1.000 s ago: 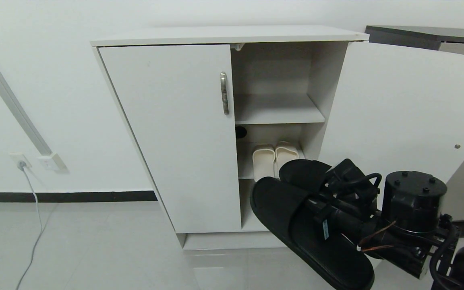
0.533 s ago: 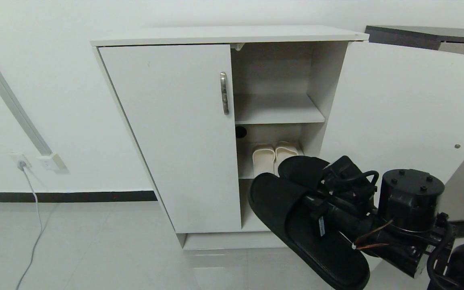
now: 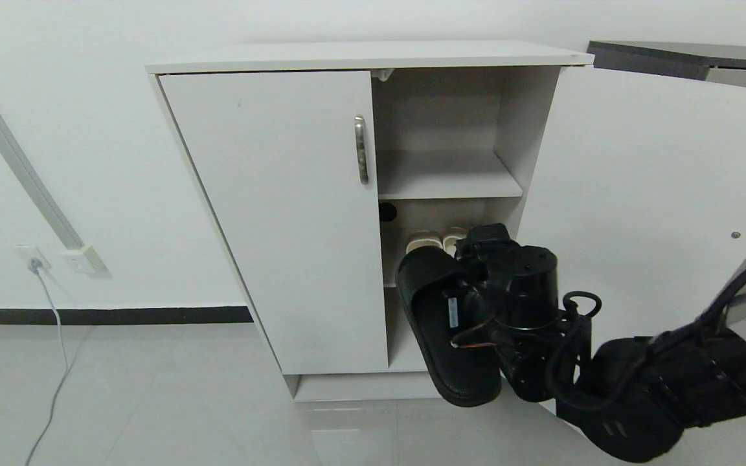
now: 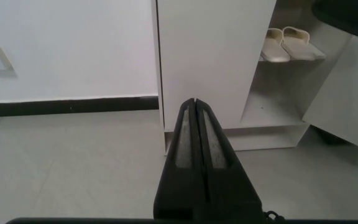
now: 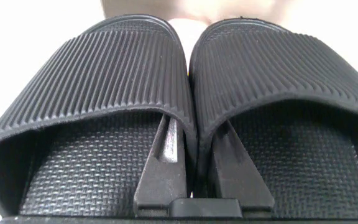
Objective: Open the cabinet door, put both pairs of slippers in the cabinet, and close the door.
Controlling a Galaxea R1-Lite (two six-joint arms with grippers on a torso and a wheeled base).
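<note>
Before the open right half of the cabinet [image 3: 269,213], our right jaws grasp the black slippers [image 3: 441,323] together, just in front of the white slippers [image 4: 291,43] on their shelf [image 3: 391,275]; our left jaws are clenched above the floor [image 4: 73,168].

Head and left wrist views share the cabinet [image 3: 269,213], from high and low; the right wrist view abuts the black slippers [image 5: 104,74].
</note>
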